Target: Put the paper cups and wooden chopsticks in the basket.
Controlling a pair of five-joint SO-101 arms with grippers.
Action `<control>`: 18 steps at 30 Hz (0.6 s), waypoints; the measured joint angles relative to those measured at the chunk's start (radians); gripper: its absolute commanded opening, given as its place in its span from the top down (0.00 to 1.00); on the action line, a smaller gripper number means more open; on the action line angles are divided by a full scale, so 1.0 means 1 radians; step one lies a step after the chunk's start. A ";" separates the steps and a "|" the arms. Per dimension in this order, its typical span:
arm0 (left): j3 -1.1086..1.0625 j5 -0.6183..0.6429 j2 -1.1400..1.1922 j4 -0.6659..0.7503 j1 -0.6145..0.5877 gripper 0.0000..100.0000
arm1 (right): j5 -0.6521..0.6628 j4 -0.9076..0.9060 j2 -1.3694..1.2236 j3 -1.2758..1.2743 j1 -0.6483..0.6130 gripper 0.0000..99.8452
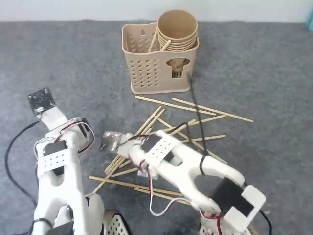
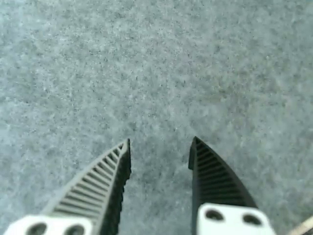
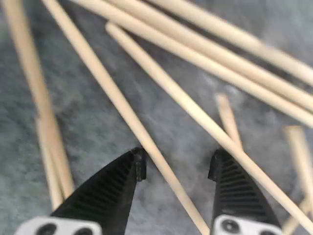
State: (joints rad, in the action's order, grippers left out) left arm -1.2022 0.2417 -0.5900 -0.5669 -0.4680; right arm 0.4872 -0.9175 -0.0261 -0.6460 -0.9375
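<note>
Right claw (image 3: 178, 164): spread, nothing pinched. It hangs low over the loose wooden chopsticks (image 1: 195, 110), which lie scattered and crossing on the grey table (image 1: 264, 73) on the side of the basket (image 1: 146, 73) that faces the arms. One chopstick (image 3: 122, 107) runs slantwise into the gap between the jaws; whether either finger touches it cannot be told. A second chopstick (image 3: 195, 112) passes just beside the tip of one finger.

Left claw (image 2: 161, 143): spread, nothing between the jaws, bare grey table below it. Left arm (image 1: 58, 161) stands well apart from the basket, beside the edge of the chopstick scatter. Right arm (image 1: 166, 152) reaches over the part of the scatter farthest from the basket.

Basket: beige, perforated walls, upright. Paper cups (image 1: 177, 29): nested in one stack, standing inside one end of the basket, rims well above its rim. Chopsticks in the basket (image 1: 155, 39): at least two, leaning just beside the stack, tips above the rim. The nearest loose chopsticks lie near the foot of the basket, not touching it.
</note>
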 measured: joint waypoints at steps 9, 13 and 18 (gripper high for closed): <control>0.000 0.000 0.000 0.000 0.000 0.82 | -0.015 0.071 0.002 -0.015 -0.011 0.98; 0.000 0.000 0.000 0.000 0.000 0.82 | -0.017 0.044 0.002 -0.015 0.012 0.99; 0.000 0.000 0.000 0.000 0.000 0.82 | -0.017 -0.055 0.077 -0.011 0.077 0.99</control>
State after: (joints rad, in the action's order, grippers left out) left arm -1.2022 0.2417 -0.5900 -0.5669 -0.4680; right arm 0.4703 -0.9728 0.0506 -0.6567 -0.8608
